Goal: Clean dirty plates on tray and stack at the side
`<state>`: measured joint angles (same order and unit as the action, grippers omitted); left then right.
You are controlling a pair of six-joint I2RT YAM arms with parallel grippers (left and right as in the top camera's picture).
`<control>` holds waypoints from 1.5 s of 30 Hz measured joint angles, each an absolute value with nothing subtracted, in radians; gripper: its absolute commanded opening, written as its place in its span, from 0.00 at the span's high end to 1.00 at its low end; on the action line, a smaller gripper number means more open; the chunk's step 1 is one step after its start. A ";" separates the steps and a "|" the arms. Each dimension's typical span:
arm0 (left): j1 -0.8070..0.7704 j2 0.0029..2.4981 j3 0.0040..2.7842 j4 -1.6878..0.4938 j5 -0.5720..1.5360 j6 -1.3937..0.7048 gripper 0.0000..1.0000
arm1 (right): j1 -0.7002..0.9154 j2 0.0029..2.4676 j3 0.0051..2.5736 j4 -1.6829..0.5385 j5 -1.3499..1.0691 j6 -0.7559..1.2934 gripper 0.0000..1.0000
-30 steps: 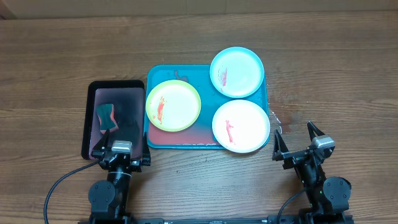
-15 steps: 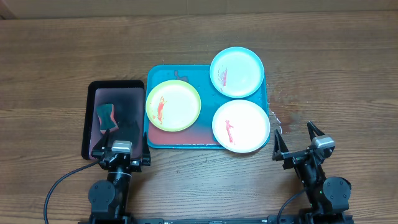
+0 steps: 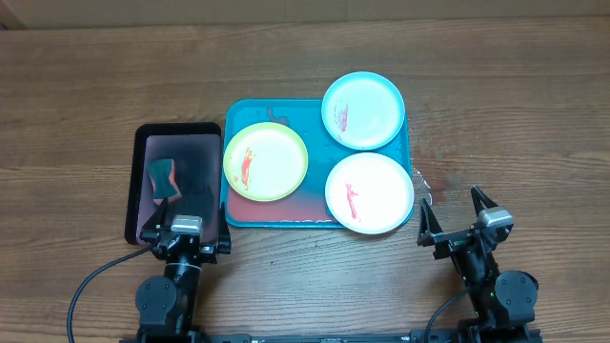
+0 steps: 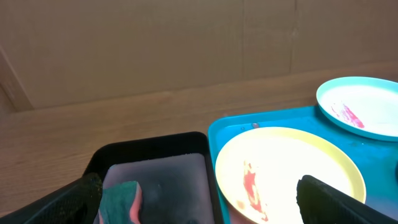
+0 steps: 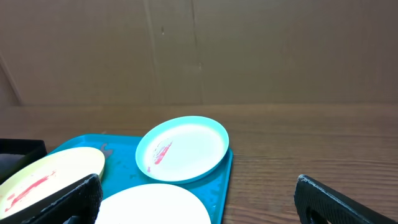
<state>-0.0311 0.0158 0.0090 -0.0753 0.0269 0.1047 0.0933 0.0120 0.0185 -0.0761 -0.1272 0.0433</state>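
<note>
The teal-blue tray (image 3: 257,112) holds three plates with red smears: yellow-green (image 3: 266,160), light blue (image 3: 362,110) and white (image 3: 370,192). My left gripper (image 3: 183,232) is open and empty at the front left, over the front end of the black tray. My right gripper (image 3: 457,221) is open and empty at the front right, right of the white plate. The left wrist view shows the yellow-green plate (image 4: 286,171) and light blue plate (image 4: 364,113). The right wrist view shows the light blue plate (image 5: 183,149), the white plate (image 5: 152,204) and the yellow-green plate (image 5: 53,174).
A small black tray (image 3: 141,170) sits left of the teal tray with a green-and-red sponge (image 3: 163,179) in it; it also shows in the left wrist view (image 4: 121,200). A wet patch (image 3: 426,181) lies on the wood right of the tray.
</note>
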 measured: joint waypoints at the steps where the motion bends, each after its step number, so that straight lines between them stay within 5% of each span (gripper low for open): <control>1: -0.031 0.016 0.009 -0.075 0.027 0.105 0.00 | 0.093 0.012 0.019 -0.076 -0.127 0.044 0.00; 45: -0.031 0.016 0.009 -0.075 0.028 0.105 0.00 | 0.093 0.012 0.019 -0.076 -0.126 0.043 0.00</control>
<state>-0.0311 0.0158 0.0090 -0.0750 0.0277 0.1047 0.0933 0.0120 0.0185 -0.0765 -0.1265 0.0433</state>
